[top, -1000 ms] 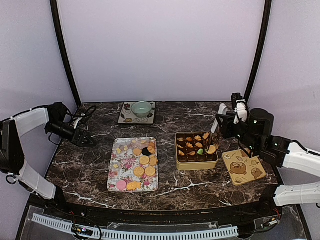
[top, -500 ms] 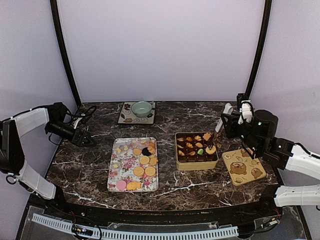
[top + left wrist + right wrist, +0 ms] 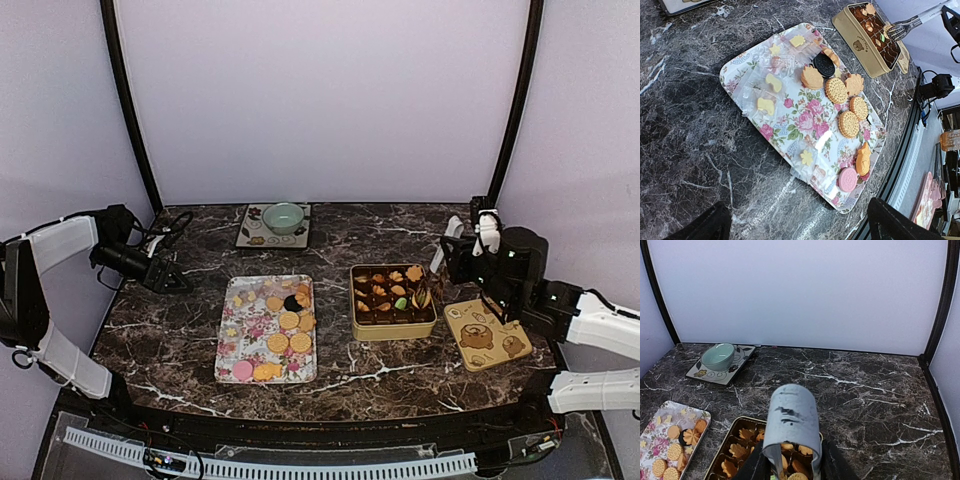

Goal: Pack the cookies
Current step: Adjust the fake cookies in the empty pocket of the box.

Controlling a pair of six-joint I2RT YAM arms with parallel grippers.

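Placing step: tongs (image 3: 904, 30) at the tin (image 3: 392, 331), many cookies (image 3: 289, 321) not yet packed.
The tabletop (image 3: 180, 320) carries the tray (image 3: 228, 348) of loose cookies, with the part-filled tin just right of it. My right hand (image 3: 446, 262) is clamped on the tongs, tips down in the tin's right-hand cells; I cannot tell if a cookie is on them. My left hand (image 3: 172, 284) has its fingers apart near the left edge, holding nothing. Next, I judge: lift the tongs clear of the tin wall, cross to the tray and pick up another cookie.
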